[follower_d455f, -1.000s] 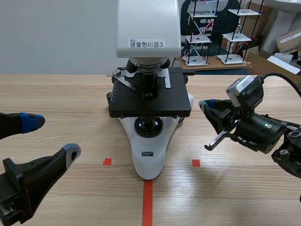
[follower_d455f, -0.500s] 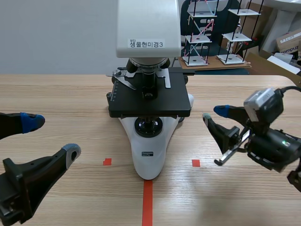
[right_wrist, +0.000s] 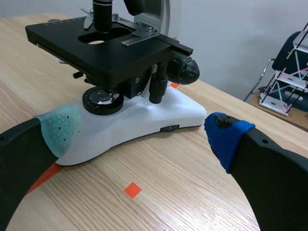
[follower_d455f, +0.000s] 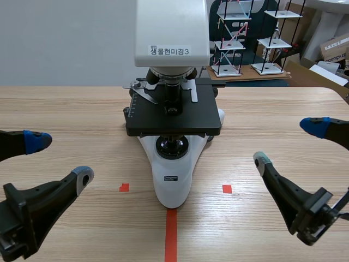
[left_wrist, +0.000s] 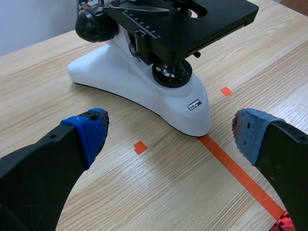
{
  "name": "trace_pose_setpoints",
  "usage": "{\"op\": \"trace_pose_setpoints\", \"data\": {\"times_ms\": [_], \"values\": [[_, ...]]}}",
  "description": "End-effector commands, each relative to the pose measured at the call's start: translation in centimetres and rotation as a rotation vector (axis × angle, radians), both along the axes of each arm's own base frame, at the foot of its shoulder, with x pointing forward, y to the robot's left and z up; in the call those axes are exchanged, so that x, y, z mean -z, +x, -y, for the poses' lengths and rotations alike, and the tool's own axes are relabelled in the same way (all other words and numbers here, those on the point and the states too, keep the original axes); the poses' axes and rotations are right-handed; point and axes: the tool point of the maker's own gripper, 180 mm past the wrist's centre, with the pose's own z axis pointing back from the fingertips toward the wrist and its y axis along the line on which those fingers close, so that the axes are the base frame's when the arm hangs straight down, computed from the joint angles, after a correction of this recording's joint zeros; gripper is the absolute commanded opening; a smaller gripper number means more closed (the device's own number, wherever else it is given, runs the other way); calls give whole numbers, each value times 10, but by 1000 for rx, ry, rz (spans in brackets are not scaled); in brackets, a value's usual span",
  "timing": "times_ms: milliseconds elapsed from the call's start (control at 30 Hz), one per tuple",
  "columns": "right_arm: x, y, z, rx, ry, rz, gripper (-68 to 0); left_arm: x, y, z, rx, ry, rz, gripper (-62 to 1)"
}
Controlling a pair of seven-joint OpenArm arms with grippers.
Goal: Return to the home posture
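Microscope (follower_d455f: pixel 173 109): upright on the bench (follower_d455f: pixel 65 109).
Left hand (follower_d455f: pixel 61 158): left of the microscope, fingers wide apart.
Right hand (follower_d455f: pixel 288 143): right of the microscope, fingers apart, seemingly off the bench.

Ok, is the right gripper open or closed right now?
Open. On the right gripper the pads stand wide apart, nothing between them; the microscope sits ahead, untouched.

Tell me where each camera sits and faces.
Scene view: centred on the robot, facing across the table to the microscope; left hand and right hand, open.
Left wrist view: behind the left hand, facing the microscope's front left; that hand shows.
Right wrist view: behind the right hand, facing its front right; that hand shows.
All share the microscope.
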Motion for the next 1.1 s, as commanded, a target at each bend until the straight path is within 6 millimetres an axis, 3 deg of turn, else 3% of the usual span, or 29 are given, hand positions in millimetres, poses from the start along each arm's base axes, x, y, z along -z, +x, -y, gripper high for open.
{"op": "trace_pose_setpoints", "data": {"times_ms": [0, 1067], "values": [[-8, 5, 2, 12, 3, 11, -110, -5, 1, 0, -5, -17, 17, -69], [-10, 5, 1, 30, 29, -21, -109, -5, 1, 0, -5, -17, 17, -69]]}}
